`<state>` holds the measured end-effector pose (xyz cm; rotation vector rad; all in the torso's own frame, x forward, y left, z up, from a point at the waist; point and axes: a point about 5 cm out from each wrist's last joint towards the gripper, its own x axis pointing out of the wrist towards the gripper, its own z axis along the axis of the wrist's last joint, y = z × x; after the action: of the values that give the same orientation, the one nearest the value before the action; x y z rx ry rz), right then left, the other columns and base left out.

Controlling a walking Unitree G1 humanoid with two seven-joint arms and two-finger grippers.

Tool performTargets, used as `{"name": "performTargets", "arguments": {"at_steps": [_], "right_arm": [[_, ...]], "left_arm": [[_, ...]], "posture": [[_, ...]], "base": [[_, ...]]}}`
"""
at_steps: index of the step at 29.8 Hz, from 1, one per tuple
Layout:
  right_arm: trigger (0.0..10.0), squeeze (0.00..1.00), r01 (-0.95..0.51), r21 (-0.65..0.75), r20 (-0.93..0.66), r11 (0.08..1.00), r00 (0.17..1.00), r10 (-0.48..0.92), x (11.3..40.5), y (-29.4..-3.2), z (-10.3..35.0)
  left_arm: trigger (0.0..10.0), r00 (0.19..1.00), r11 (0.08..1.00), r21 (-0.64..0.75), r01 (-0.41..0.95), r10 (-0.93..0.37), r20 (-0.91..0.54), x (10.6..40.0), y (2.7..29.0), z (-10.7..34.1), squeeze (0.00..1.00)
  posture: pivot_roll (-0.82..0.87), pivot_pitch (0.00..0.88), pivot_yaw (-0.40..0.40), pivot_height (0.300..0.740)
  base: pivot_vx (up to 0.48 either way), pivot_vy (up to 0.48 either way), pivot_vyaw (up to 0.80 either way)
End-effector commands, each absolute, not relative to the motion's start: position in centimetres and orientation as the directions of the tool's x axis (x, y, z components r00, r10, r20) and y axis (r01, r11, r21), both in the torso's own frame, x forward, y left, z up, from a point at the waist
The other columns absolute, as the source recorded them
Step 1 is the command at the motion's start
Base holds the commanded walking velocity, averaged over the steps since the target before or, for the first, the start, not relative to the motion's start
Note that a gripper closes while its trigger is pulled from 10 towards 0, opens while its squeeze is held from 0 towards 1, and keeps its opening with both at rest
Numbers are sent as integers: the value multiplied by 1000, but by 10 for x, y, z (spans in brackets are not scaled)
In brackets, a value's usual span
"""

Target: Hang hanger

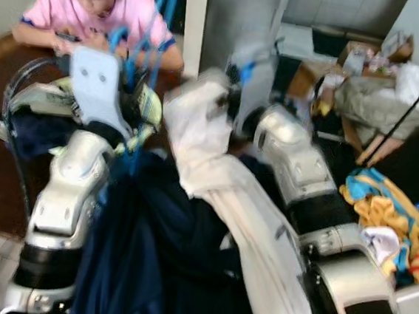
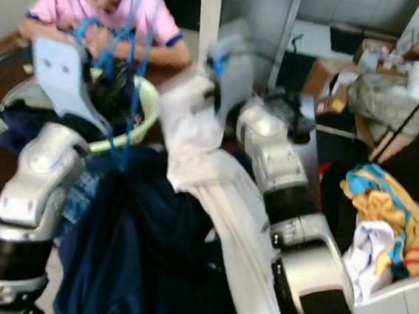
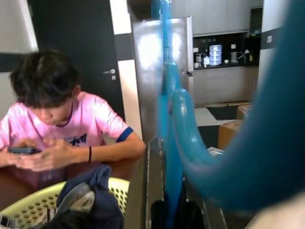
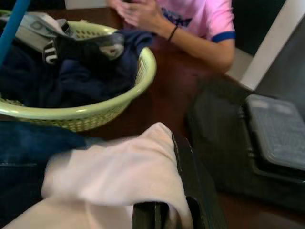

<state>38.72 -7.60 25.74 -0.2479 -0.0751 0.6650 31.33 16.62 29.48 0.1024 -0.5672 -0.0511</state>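
A pale green laundry basket (image 4: 119,102) sits on the dark brown worktop (image 4: 176,90), and it holds a heap of dark navy clothes (image 4: 71,71) with a grey and white garment (image 4: 43,26) lying on top at one side. Across the worktop a person in a pink shirt (image 3: 90,119) sits with both forearms on it, holding a phone (image 3: 21,150). The left hand (image 3: 167,210) is raised just beside the basket, and its two black fingers are clamped on the blue hanger (image 3: 176,124), whose thick plastic loops rise up past the camera; in the head views the same hanger (image 1: 150,40) stands above the left arm, in front of the person. The right hand (image 4: 164,210) is pressed together on a white cloth (image 4: 119,171), which drapes back beside the right arm as a long pale strip (image 1: 222,180). A large dark blue garment (image 1: 155,256) hangs between the two arms. The head views are blurred, so whether that garment is threaded on the hanger cannot be made out. To the robot's right, a jumble of yellow, blue and white clothes (image 1: 389,219) lies on a pale surface, and cardboard boxes (image 1: 314,74) stand on the floor further back.
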Motion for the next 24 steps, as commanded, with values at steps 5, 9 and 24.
{"name": "performTargets", "arguments": {"at_steps": [5,9,24], "right_arm": [[10000,0,-714,-284,-86,640,684,724,359,-82,239],[10000,1000,-746,-303,-140,593,650,747,349,-87,226],[10000,1000,-783,-252,-54,569,598,800,308,-138,239]], "left_arm": [[10000,811,987,155,32,-117,573,313,168,311,0],[10000,795,976,180,125,-207,570,313,158,314,0],[10000,708,827,456,329,-535,461,318,171,354,0]], "posture": [[49,77,-39,740],[45,77,-36,740],[42,80,-31,740]], "base": [[0,0,0],[0,0,0],[0,0,0]]}}
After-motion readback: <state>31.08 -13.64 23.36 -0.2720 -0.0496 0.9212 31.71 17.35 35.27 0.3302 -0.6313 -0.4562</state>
